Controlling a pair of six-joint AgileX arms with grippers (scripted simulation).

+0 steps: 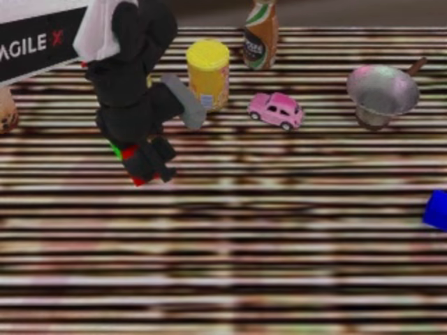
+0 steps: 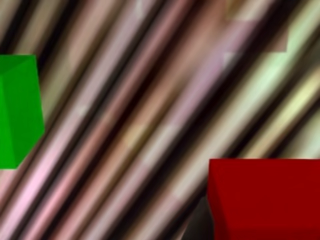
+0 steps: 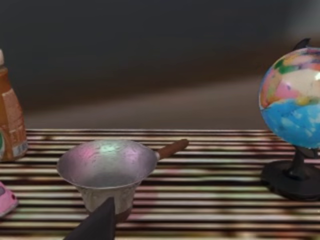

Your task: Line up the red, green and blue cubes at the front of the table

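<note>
Striped table (image 1: 279, 237) is lying under the left arm at far left, reaching low over two cubes.
Left gripper (image 1: 143, 164) is hovering by the red cube (image 2: 265, 200) and green cube (image 2: 17, 110); I cannot tell its grip. Small, glossy and rigid, they probably need flat-side pinching. Blue cube (image 1: 436, 209) is sitting at the right edge.

Left arm (image 1: 133, 91) hangs low over the table's (image 1: 230, 244) left rear — red cube (image 1: 130, 152) and green cube (image 1: 115, 149) peeking beneath it. Blue cube (image 1: 436, 209) sits at the right edge — pink toy car (image 1: 276, 110) mid-rear.
</note>
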